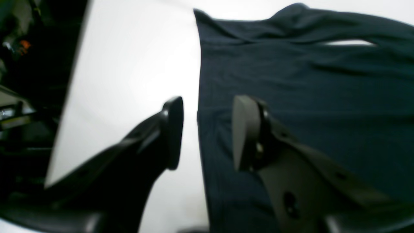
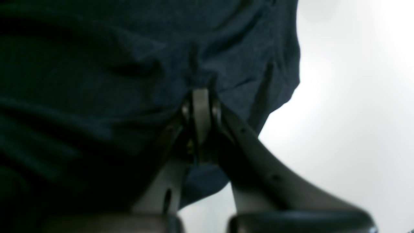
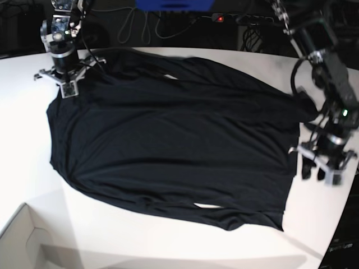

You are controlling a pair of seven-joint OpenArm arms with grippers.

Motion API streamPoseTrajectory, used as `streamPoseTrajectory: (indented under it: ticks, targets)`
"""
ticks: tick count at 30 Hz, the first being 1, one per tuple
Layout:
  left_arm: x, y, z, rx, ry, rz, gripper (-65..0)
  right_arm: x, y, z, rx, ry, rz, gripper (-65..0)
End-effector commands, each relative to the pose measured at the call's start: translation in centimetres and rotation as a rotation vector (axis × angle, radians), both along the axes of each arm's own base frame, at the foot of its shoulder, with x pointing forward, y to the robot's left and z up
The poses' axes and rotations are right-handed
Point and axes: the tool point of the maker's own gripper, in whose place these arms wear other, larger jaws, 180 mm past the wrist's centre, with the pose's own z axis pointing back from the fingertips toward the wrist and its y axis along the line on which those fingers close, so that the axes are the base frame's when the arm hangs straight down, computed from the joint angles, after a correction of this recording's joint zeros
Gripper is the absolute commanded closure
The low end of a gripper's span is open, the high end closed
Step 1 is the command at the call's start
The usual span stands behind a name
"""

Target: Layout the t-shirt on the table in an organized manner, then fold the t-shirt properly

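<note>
A black t-shirt (image 3: 174, 140) lies spread across a white table (image 3: 22, 84), seen from above. It covers most of the tabletop, mostly flat with soft wrinkles, and a small gap of white shows through near its lower edge. A pale cardboard box (image 3: 22, 238) corner sits at the bottom left of the overhead view.

The right gripper (image 2: 201, 97) is at the upper left of the overhead view, at one corner of the shirt. Its close-up camera shows the jaws pressed together with nothing between them, above the dark cloth.

The left gripper (image 1: 207, 132) is at the right side of the overhead view, beside the shirt's edge. Its close-up camera shows the jaws standing apart, one finger (image 1: 174, 129) over bare table and the other over the cloth, with the shirt's straight edge running between them. Neither finger touches the fabric; nothing is clamped.
</note>
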Motion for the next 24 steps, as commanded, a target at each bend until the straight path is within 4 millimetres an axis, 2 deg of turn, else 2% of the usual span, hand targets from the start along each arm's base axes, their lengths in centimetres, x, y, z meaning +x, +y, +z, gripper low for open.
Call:
streamPoseTrajectory:
  ticks: [1, 5, 7, 11, 13, 17, 21, 24]
  targets:
    - [-1.3, 0.0, 0.6, 0.001, -0.02, 0.011, -24.6, 0.3, 0.6, 0.9, 0.037, -0.035, 0.019, 0.0]
    - [-7.5, -0.1, -0.6, -0.038, 0.012, 0.065, -24.6, -0.6, 1.3, 0.8, 0.164, -0.04, 0.008, 0.0]
    - [-10.2, -0.5, -2.6, -0.091, 0.068, 0.087, -24.6, -1.3, 1.8, 0.6, 0.203, -0.028, 0.016, 0.0]
    - [-13.8, -1.0, -5.8, -0.138, 0.174, 0.101, -24.6, -2.0, 2.6, 0.1, 0.226, -0.011, 0.012, 0.0]
    - [-15.0, -1.1, -6.9, -0.144, 0.216, 0.103, -24.6, -2.5, 3.3, 0.0, 0.241, -0.005, 0.013, 0.0]
    - [-16.9, -1.4, -9.1, -0.176, 0.286, 0.121, -24.7, -2.6, 4.0, -0.2, 0.258, -0.003, 0.016, -4.8]
    - [-17.4, -1.4, -11.2, -0.219, 0.334, 0.137, -24.7, -2.8, 3.9, -0.3, 0.26, 0.002, 0.007, -8.4]
    - [-16.7, -2.5, -11.7, -0.239, 0.338, 0.111, -24.7, -3.2, 4.0, -0.4, 0.261, 0.009, 0.008, -8.5]
